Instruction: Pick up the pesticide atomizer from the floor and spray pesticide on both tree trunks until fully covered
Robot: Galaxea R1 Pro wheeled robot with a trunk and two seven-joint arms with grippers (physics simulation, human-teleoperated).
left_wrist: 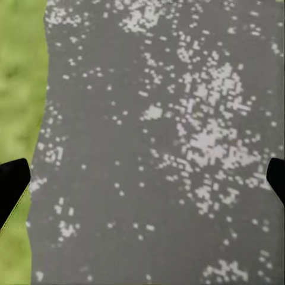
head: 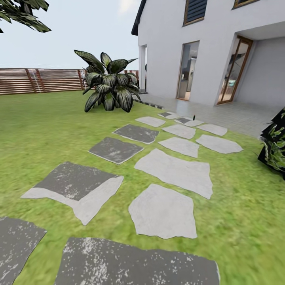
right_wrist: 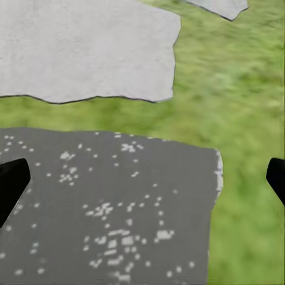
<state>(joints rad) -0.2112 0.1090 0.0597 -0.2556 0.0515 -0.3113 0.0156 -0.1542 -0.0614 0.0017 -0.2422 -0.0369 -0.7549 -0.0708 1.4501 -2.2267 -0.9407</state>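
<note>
A tiny dark upright object [head: 194, 117], too small to make out, stands on a far stepping slab [head: 189, 122] near the house; it may be the pesticide atomizer. A path of grey slabs [head: 163, 211] runs across the lawn toward it. Dark green leaves [head: 23, 14] hang in at the upper left; no trunk is in view. In the left wrist view my left gripper [left_wrist: 142, 184] is open over a dark speckled slab [left_wrist: 154, 148] with nothing between its black fingertips [left_wrist: 12, 184]. In the right wrist view my right gripper [right_wrist: 142, 184] is open over another dark slab [right_wrist: 107, 214] beside grass.
A short striped-leaf palm [head: 109, 85] stands left of the path. A dark leafy plant [head: 275, 144] juts in at the right edge. The white house [head: 206, 47] with a paved terrace [head: 237, 114] lies ahead, and a slatted wooden fence [head: 39, 80] bounds the lawn behind.
</note>
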